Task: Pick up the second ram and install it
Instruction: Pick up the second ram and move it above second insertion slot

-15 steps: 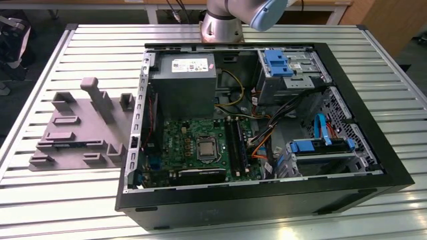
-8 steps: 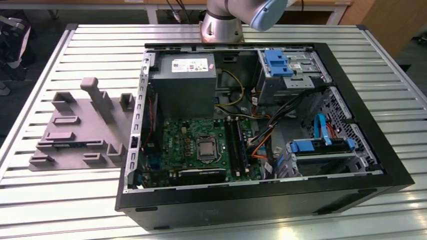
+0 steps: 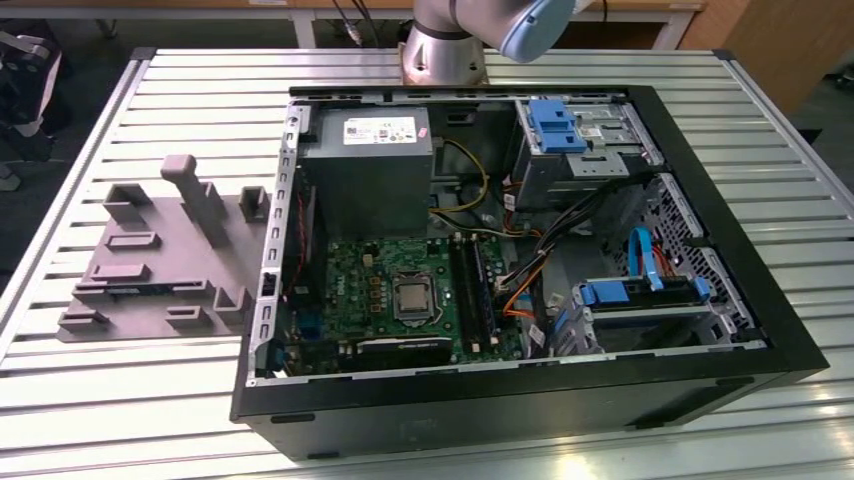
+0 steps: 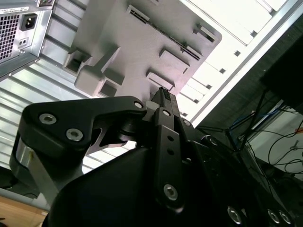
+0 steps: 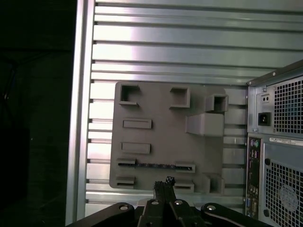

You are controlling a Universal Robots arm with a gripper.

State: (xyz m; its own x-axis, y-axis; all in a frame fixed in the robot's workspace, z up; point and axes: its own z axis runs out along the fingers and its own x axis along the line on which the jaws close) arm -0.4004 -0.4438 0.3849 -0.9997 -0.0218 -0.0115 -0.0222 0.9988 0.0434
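Exterior view high over the case (image 3: 534,400); both wrist views above the gray fixture (image 4: 137,47) (image 5: 161,139)

Thin dark second ram (image 5: 155,166), seated in grey holder (image 5: 161,137)

The table (image 3: 134,400) was silver, with a pattern of long parallel ribs. The computer case (image 3: 534,410) was black outside and bare grey metal inside. Its motherboard (image 3: 354,290) was green, and its power supply (image 3: 363,190) was grey with a white label. The drive brackets (image 3: 554,125) were bright blue. Some cables (image 3: 467,175) were yellow, others orange, red and black. The fixture plate (image 3: 160,260) was plain matte grey, and the second ram (image 5: 155,166) was a dark green-blue strip on it. The gripper (image 5: 163,182) was black with silver screw heads. The arm (image 3: 441,50) was silver-grey with a pale blue cap. The vent grille (image 5: 289,109) showed a fine pattern of small holes.
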